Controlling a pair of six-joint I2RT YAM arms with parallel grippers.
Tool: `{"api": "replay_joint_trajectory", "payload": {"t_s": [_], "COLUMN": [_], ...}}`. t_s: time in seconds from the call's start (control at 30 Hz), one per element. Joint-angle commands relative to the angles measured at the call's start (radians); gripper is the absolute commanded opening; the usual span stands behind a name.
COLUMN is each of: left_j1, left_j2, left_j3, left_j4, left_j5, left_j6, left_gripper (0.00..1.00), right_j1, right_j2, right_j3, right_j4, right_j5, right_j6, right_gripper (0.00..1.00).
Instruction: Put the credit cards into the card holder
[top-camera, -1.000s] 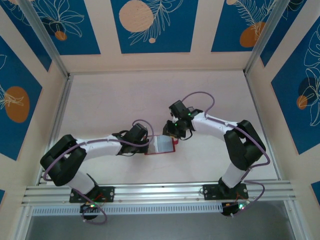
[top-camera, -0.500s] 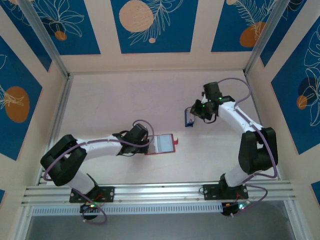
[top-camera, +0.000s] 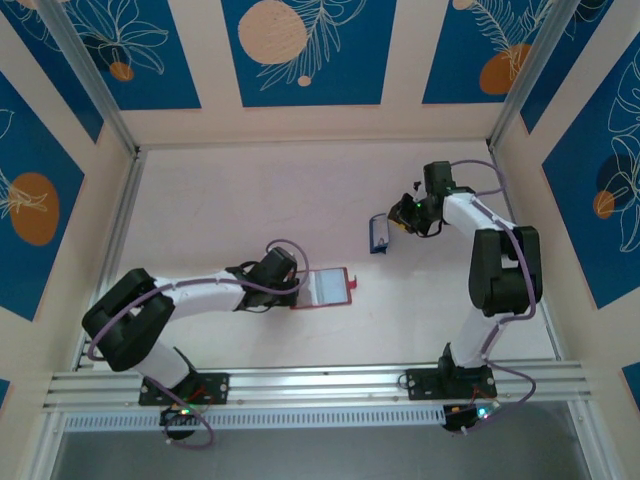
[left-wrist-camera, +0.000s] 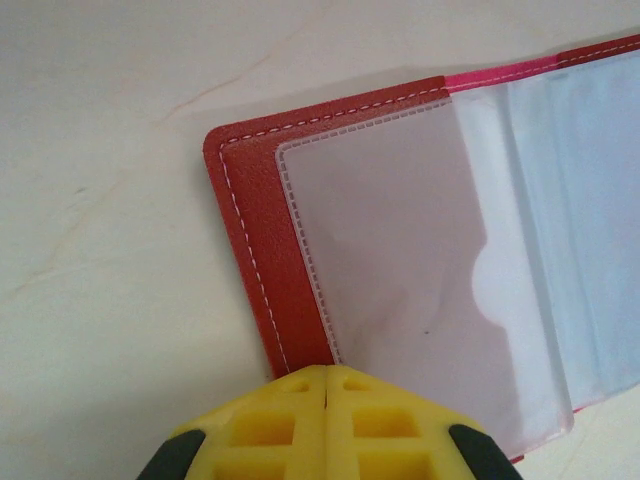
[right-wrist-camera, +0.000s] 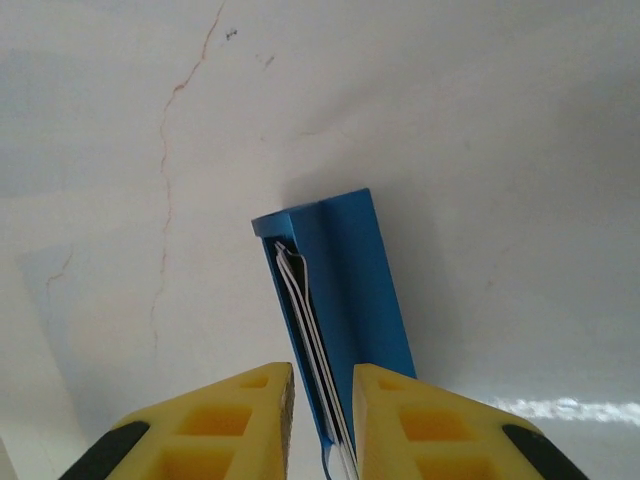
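Card holder lies open, its edge touching the closed left pincer.

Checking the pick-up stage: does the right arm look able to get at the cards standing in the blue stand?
Probably yes. The right claw is open and lined up on the cards, whose edges show in the blue stand, and nothing lies between them.

The left arm lies low and reaches toward the middle of the table. The left gripper has its two yellow fingers pressed tight together. The right arm stands folded near the right edge, its wrist pointing left. The right gripper has its fingers a little apart.
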Motion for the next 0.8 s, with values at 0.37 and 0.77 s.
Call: {"api": "replay_joint_trajectory", "payload": {"t_s": [0.37, 0.77], "left_j1": [-0.033, -0.039], "left_j2": [0.056, 0.065], "left_j3": [-0.023, -0.016], "left_j4": [0.022, 0.022], "left_j5": [0.053, 0.058], "left_j6": [-0.028, -0.032], "left_gripper": [0.0, 0.0], "right_j1": [-0.023, -0.022], "right_j2": [0.087, 0.126], "right_j3": [0.073, 0.097], "right_j4": [0.023, 0.017], "right_j5": [-0.089, -0.097], "right_j6": [0.002, 0.0], "right_gripper": [0.23, 0.21]}}
